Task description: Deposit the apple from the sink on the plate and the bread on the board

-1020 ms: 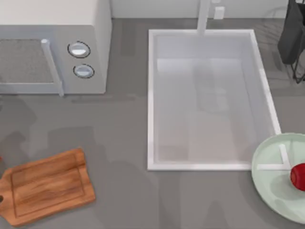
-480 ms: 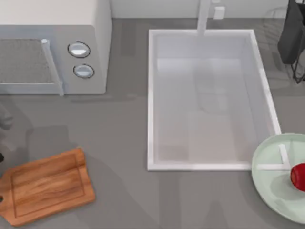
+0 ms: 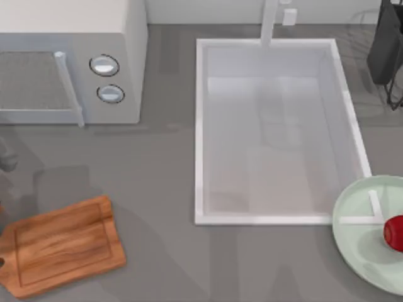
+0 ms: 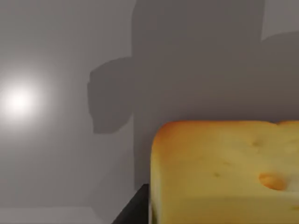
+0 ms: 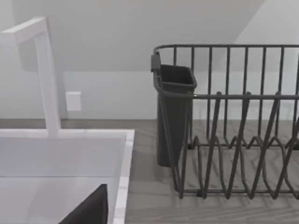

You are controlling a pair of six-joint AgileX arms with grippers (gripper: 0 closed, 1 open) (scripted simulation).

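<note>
While the apple (image 3: pixel 394 233) sits on the plate (image 3: pixel 352 233) at the table's right edge, just beside the sink (image 3: pixel 200 132), the board (image 3: pixel 63 244) lies bare at the left. The bread (image 4: pixel 224 172) fills the left wrist view close up, above grey counter; whether either gripper is clenched cannot be told.

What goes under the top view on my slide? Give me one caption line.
Apple resting on the plate right of the sink; the cutting board at lower left lies bare beside the microwave.
</note>
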